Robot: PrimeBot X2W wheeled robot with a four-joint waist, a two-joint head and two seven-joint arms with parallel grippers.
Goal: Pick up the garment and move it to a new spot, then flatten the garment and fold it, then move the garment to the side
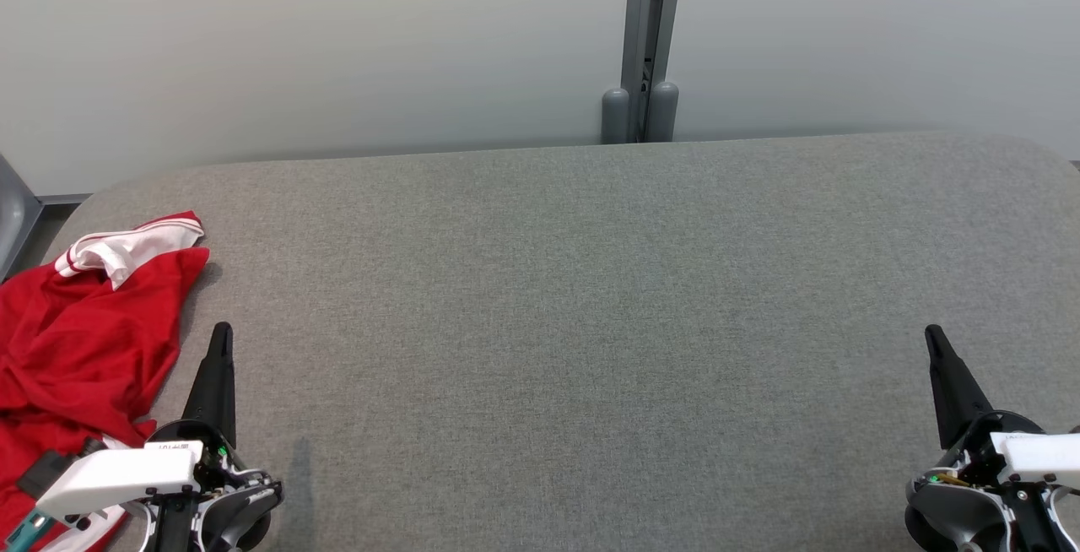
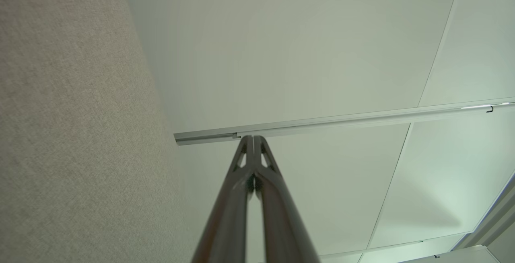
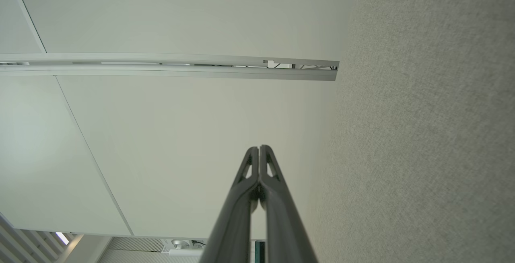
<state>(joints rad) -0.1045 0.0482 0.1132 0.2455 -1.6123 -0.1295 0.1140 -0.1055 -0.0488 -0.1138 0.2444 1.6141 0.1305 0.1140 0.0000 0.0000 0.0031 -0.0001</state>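
At the near left edge of the surface (image 1: 591,324) lies the crumpled red garment (image 1: 84,341), just beside the left jaws; these and the right jaws are pressed together, empty. To lift it well, the left jaws should open first, then pinch a thick fold

No legible text, faint dark print on the white housing (image 1: 126,472) behind the left gripper (image 1: 222,334), too small to read

garment (image 1: 84,341) 1 | left tool (image 1: 222,332), right tool (image 1: 932,334): 2 | table (image 1: 591,307) 1 | wall post (image 1: 648,29) 1
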